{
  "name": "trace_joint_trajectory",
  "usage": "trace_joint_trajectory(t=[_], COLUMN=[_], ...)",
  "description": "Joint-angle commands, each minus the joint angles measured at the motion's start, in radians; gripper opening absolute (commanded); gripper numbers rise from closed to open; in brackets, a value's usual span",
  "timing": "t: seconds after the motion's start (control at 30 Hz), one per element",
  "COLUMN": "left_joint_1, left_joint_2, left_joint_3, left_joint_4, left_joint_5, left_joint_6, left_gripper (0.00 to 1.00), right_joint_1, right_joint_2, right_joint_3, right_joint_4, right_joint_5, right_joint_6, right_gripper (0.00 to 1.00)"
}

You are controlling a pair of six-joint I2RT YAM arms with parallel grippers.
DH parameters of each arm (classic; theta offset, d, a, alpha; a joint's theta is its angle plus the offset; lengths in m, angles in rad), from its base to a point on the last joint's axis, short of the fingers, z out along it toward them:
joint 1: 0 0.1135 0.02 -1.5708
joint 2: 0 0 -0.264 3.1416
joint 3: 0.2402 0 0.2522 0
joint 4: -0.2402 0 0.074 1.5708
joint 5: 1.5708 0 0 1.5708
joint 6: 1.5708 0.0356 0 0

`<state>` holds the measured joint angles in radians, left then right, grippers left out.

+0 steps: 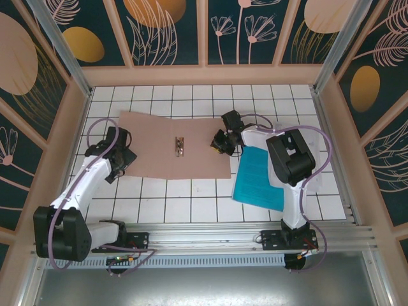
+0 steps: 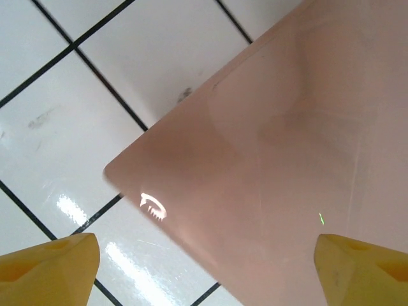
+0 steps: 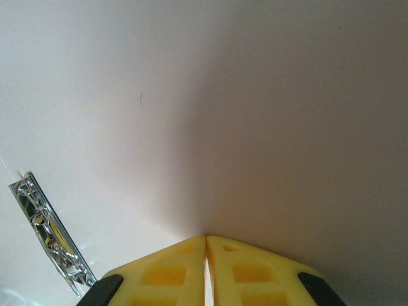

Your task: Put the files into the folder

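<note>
Tiled table (image 1: 191, 204): left gripper (image 2: 204, 258) spread wide, empty, folder (image 2: 287, 159) corner between its fingers (image 2: 51, 271); right gripper (image 3: 206, 252) pinched shut on folder.

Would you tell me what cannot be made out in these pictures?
Top view: the right arm covers part of the teal sheet.
Top view: anything beneath that sheet is hidden by it.
Right wrist view: whether the shut right gripper pinches the folder; its pads hide the contact.
Left wrist view: the frame edge cuts off most of the folder.
</note>
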<state>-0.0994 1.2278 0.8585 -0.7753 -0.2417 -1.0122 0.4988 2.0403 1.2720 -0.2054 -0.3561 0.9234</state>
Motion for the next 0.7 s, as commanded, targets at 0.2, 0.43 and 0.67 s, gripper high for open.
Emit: trace_joint_trajectory(t=[0.2, 0.43, 0.67], left_joint_1=[0.042, -0.138, -0.270], left_joint_2=[-0.049, 0.250, 0.603], left_joint_3=[0.108, 0.296, 0.528], left_joint_4=[0.006, 0.136, 0.170], left_joint_5=[0.094, 0.320, 0.318], left_joint_6=[-0.072, 0.207, 0.318], left_gripper=[0.91, 0.56, 0.57], right_joint_1=[-0.012, -0.018, -0.139], right_joint_2=[0.012, -0.062, -0.223], right_joint_3=[-0.044, 0.072, 0.037], right_joint_4=[-0.067, -0.088, -0.142], right_joint_5=[0.013, 0.003, -0.011], right_joint_6=[0.012, -0.073, -0.106], right_gripper=[0.13, 0.28, 0.42])
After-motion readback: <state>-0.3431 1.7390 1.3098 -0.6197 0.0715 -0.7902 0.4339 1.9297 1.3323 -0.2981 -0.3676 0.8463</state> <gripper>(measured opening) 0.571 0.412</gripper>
